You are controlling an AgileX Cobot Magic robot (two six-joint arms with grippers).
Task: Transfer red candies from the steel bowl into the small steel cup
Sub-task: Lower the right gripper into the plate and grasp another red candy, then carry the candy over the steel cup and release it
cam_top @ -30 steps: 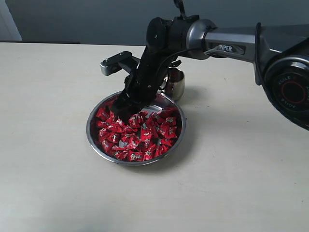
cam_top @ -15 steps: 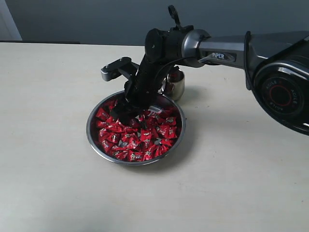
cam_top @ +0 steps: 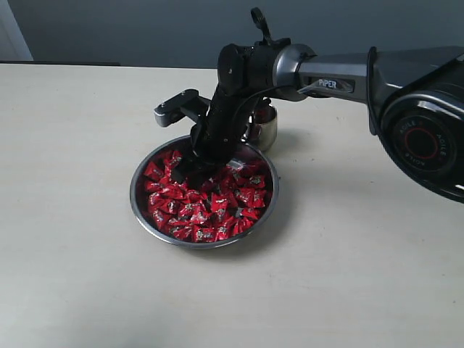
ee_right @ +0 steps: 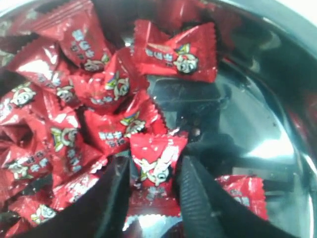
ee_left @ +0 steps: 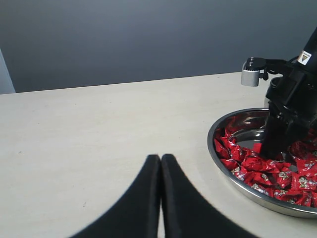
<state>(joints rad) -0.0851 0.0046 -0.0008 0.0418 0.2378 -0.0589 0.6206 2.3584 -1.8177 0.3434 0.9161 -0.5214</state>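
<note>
The steel bowl (cam_top: 138, 206) sits mid-table, full of red candies (cam_top: 196, 210). Just behind it, partly hidden by the arm, stands the small steel cup (cam_top: 264, 125). My right gripper (cam_top: 187, 168) reaches down into the bowl's far-left part. In the right wrist view the right gripper (ee_right: 154, 171) has one red candy (ee_right: 157, 161) pinched between its fingers, above the bowl's bare steel bottom (ee_right: 257, 134). My left gripper (ee_left: 161, 158) is shut and empty over the table, apart from the bowl's rim (ee_left: 218, 153) and its candies (ee_left: 257, 166). It does not show in the exterior view.
The right arm (cam_top: 341, 72) stretches from the right edge across the table's back to the bowl. A small camera bracket (cam_top: 174, 107) sticks out from the wrist above the bowl's far-left side. Beige tabletop (cam_top: 72, 254) surrounds the bowl; a dark wall lies behind.
The right gripper has moved down slightly in the bowl. Candies under it have been nudged. The left gripper shows no earlier frame.
</note>
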